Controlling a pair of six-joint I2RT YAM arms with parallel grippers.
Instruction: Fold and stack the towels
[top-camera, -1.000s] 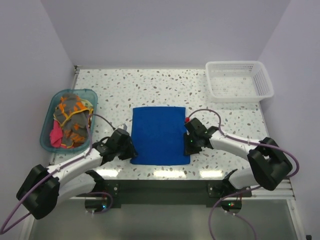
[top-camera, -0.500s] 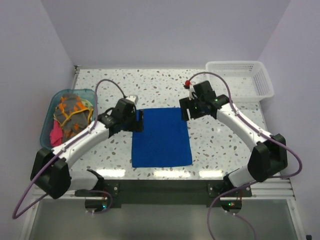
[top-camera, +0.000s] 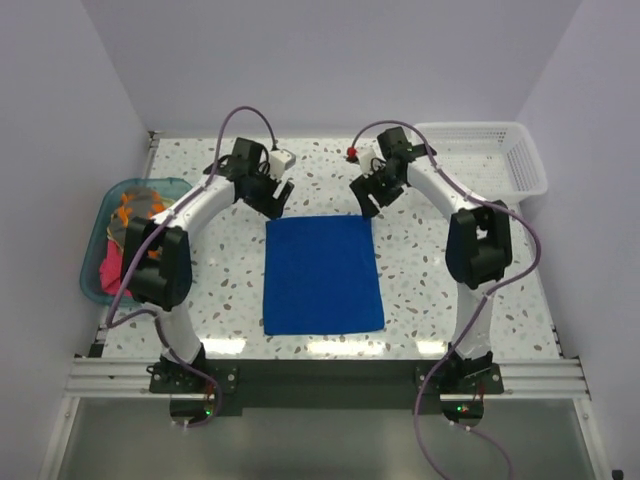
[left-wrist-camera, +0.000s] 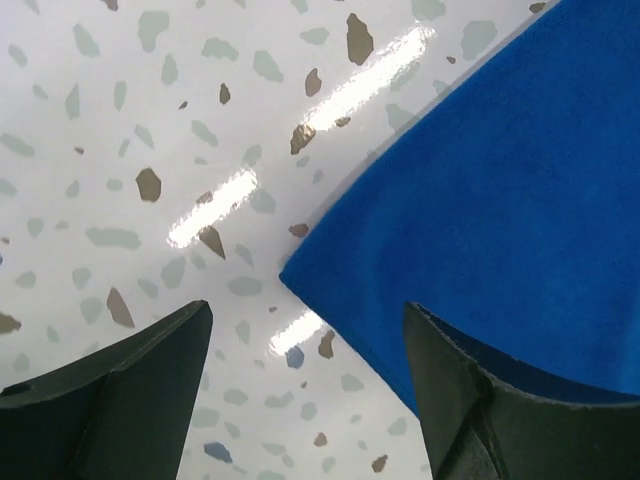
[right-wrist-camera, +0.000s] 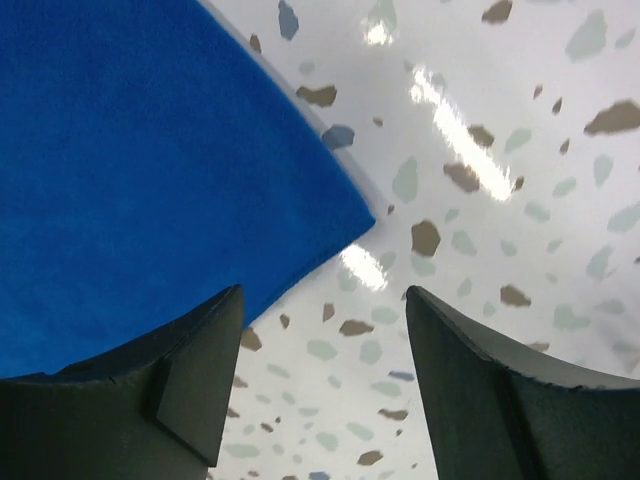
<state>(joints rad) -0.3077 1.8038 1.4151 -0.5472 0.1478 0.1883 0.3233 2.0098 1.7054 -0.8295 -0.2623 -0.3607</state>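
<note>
Left edge of the table (top-camera: 430, 285): a translucent teal plastic tub (top-camera: 90, 265) with rounded corners is set here, and much of it is covered by the left arm.
Tub contents: crumpled towels are heaped inside. An orange one with grey blotches (top-camera: 128, 215) and a pink one (top-camera: 108, 268) can be made out, while the rest of the heap is hidden behind the arm.
Table surface: a glossy white top is seen, speckled with grey and brown chips and streaked with reflected light.
Left gripper (top-camera: 275, 195) (left-wrist-camera: 307, 312): it is held just beyond the far left corner of the blue towel, with its jaws spread wide and nothing clasped. The dark wedge-shaped fingers (left-wrist-camera: 130, 390) are cut off at the bottom of the wrist view.
Blue towel (top-camera: 322, 275) (left-wrist-camera: 500, 200) (right-wrist-camera: 150, 170): a royal blue rectangle of soft, napped cloth is laid flat in the middle of the table, reaching toward the near edge.
Right gripper (top-camera: 365, 195) (right-wrist-camera: 324, 292): it is held just beyond the towel's far right corner, with its jaws parted and nothing grasped. Whether the fingertips touch the table cannot be told.
Far right corner of the table: a white plastic mesh basket (top-camera: 530, 160), rectangular in shape, is partly crossed by the right arm.
</note>
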